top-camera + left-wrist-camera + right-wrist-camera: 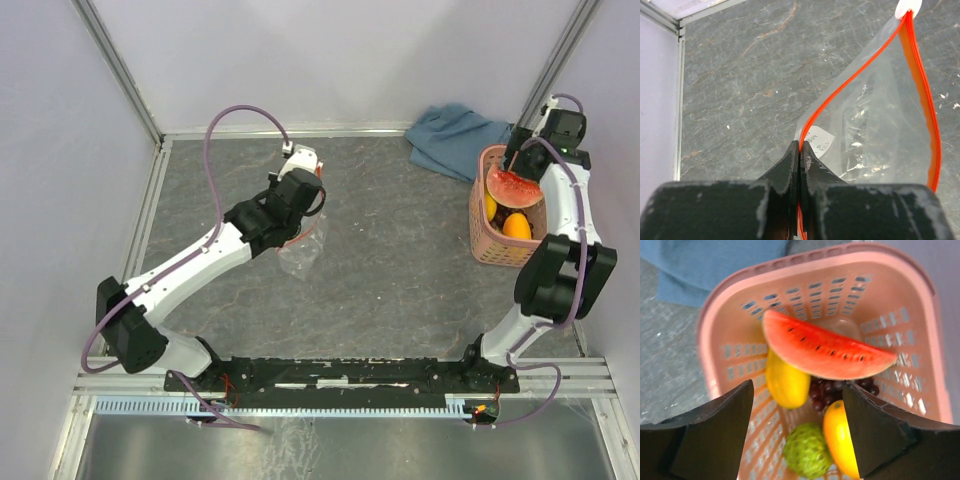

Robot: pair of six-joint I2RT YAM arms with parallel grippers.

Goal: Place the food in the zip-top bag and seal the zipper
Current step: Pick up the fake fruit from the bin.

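Note:
The clear zip-top bag (303, 252) hangs from my left gripper (300, 232) at the table's middle left. In the left wrist view the left gripper (800, 148) is shut on the bag's red-orange zipper (850, 79), whose white end piece (907, 7) is at the top; the bag's (875, 130) mouth gapes open. My right gripper (797, 392) is open above the pink basket (805, 275) and holds nothing. In the basket lie the watermelon wedge (825, 350), a yellow oblong fruit (785, 382), dark grapes (826, 390), an orange fruit (839, 437) and a bumpy green fruit (806, 450). The top view shows the wedge (512, 186) in the basket (485, 230).
A blue-grey cloth (455, 135) lies behind the basket at the back right. Metal frame rails (150, 210) border the grey table, with white walls beyond. The arms' base bar (340, 375) runs along the near edge.

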